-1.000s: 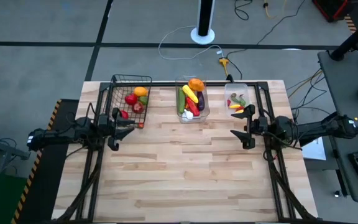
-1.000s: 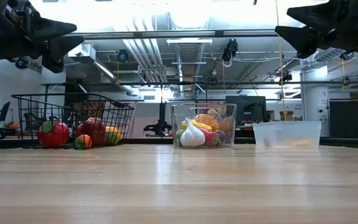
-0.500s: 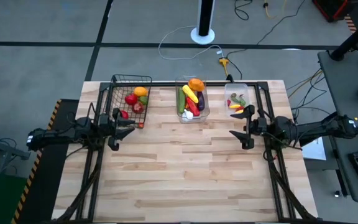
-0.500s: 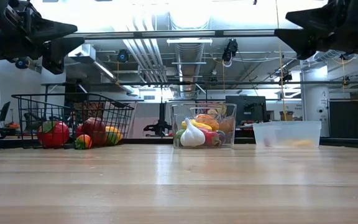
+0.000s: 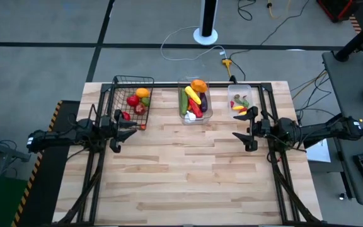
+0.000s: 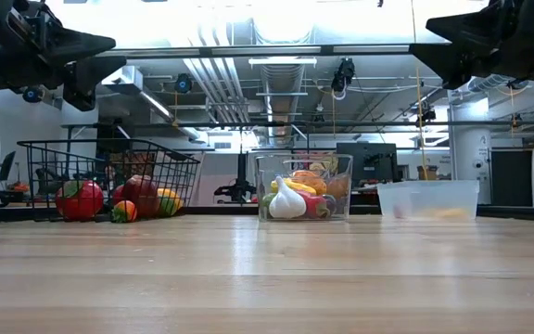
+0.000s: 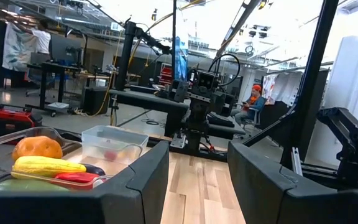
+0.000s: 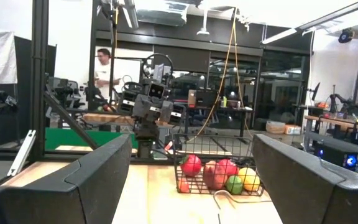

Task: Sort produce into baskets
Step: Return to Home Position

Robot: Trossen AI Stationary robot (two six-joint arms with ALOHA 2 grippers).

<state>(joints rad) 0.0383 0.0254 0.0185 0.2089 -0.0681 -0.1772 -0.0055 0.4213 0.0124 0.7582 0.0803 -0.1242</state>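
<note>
The black wire basket (image 5: 133, 94) stands at the far left of the table and holds red, orange and green produce (image 6: 82, 199). The taller clear bin (image 5: 194, 101) at the far middle holds an orange, a yellow piece, a green cucumber and white garlic (image 6: 286, 200). The shallower clear bin (image 5: 240, 99) at the far right holds a few small pieces. My left gripper (image 5: 126, 129) hovers partly shut, raised over the table just near of the basket. My right gripper (image 5: 244, 130) hovers open, just near of the shallow bin. Nothing lies between either pair of fingers (image 7: 197, 177) (image 8: 191, 180).
Bare wooden tabletop (image 5: 188, 170) spreads across the middle and near side. Black frame posts (image 5: 99, 157) (image 5: 276, 164) rise at both sides. Cables and a white stand (image 5: 205, 31) lie on the floor beyond the far edge. A person (image 8: 106, 65) stands in the room behind.
</note>
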